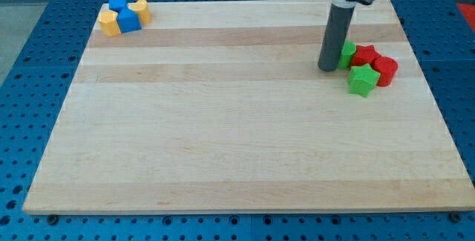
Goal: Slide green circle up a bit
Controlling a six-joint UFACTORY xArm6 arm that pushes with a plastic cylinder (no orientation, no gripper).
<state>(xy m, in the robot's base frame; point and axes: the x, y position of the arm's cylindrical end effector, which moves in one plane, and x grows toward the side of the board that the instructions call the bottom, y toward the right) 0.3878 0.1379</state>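
Right now my tip (328, 67) sits at the upper right of the bench (223, 152), touching the green circle (346, 53) on its left. No jaws here, only a rod. To push it up, I should go below it first, missing the green star (362, 81).

- The arm enters from the top edge of the frame, right of centre — only its lowest part shows, a dark rounded housing with a pale band beneath it.
- From that housing a straight dark rod hangs down, upright and barely tilted.
- My tip (328, 68) sits in the upper right of the frame, down at the level of the surface — its end looks flat and round.
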